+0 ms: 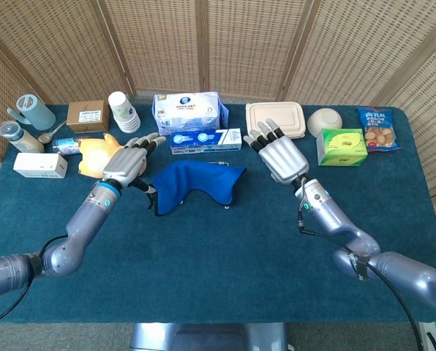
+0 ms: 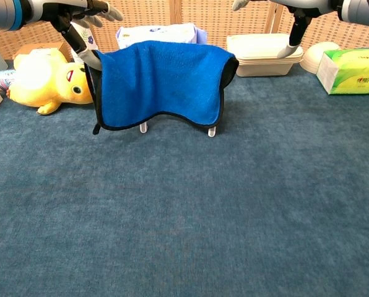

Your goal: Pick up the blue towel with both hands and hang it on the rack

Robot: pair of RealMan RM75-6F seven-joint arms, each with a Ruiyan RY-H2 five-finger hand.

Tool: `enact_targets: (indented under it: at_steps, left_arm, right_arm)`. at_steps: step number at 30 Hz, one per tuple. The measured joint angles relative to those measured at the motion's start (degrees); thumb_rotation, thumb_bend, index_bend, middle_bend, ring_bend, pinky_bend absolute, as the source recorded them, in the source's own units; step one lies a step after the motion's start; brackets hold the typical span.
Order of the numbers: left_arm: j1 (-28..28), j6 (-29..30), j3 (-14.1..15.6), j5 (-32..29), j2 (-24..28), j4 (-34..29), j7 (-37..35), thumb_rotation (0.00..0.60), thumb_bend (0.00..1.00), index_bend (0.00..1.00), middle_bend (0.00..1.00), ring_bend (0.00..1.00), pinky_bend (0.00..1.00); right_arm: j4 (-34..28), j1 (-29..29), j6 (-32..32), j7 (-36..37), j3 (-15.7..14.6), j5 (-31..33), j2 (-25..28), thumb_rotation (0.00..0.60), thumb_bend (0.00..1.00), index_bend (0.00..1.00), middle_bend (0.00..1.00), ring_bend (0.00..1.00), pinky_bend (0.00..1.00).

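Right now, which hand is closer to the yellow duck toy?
Left. The left hand hovers just beside the yellow duck toy, by the towel's left edge. The right hand is across the blue towel, near the lunch box.

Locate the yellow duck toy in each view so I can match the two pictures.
Head view: duck at left, partly hidden behind the left hand.
Chest view: duck at the left edge, lying on the table.
Shared landmark: the blue towel just to its right.

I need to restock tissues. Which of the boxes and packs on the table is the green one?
The green tissue box at the table's right side, between the white bowl and the snack bag. The other packs are blue and white, the small boxes brown or white.
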Motion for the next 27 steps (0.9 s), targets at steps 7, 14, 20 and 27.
enact_targets:
  at_steps: [7,14,20,27]
  left_arm:
    - [-0.24,-6.18,0.38,0.05,2.96,-0.21,-5.09,0.600,0.05,0.00,0.00,0.00,0.00]
    - [-1.33,-8.28,3.95,2.72,6.21,-1.04,-5.05,0.600,0.05,0.00,0.00,0.00,0.00]
    - [-1.67,-3.92,6.92,5.04,7.05,-2.09,-2.33,0.600,0.05,0.00,0.00,0.00,0.00]
    - [-0.24,3.30,7.88,8.30,7.04,-3.60,-1.95,0.600,0.05,0.00,0.00,0.00,0.00]
  right_arm:
    - [0.11,-0.03,0.09,0.20,0.05,-0.23,-0.07,0.600,0.03,0.12,0.14,0.00,0.00]
    - [-0.31,-0.13,0.18,-0.03,0.11,-0.17,0.07,0.600,0.03,0.12,0.14,0.00,0.00]
    - [-0.89,-0.12,0.18,-0.51,0.16,-0.05,0.08,0.600,0.03,0.12,0.14,0.00,0.00]
    - [-1.84,-0.30,0.56,-0.92,0.27,0.12,0.16,0.600,0.03,0.12,0.14,0.00,0.00]
